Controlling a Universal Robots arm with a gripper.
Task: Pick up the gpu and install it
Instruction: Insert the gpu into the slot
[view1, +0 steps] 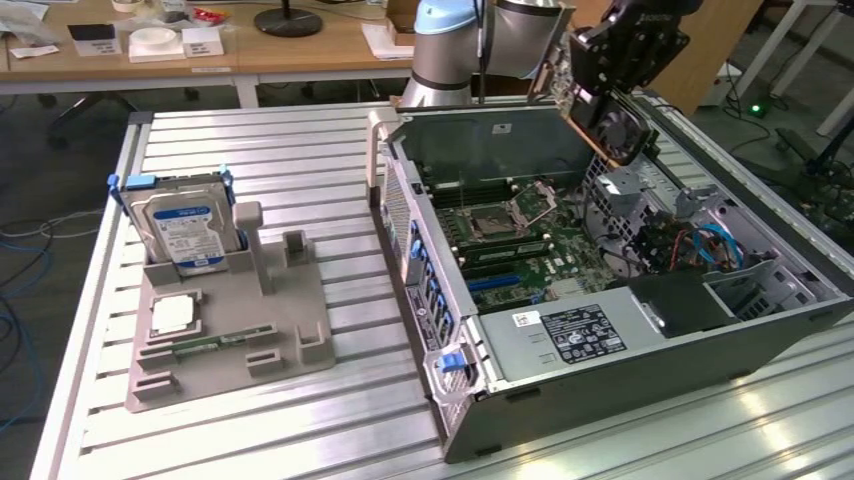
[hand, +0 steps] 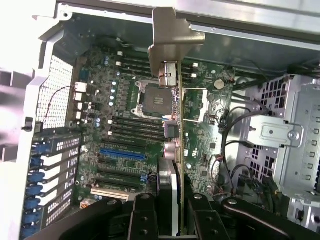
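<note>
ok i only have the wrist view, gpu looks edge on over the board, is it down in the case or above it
Observer: Above it. In the exterior view the gpu hangs over the open case and looks clear of the board.
Operator: which way is the fan side turned
Observer: The fan faces the exterior camera.
Operator: whats on the table besides the case
Observer: A hard drive stands upright in a grey fixture, on the exterior view's left of the case.
</note>
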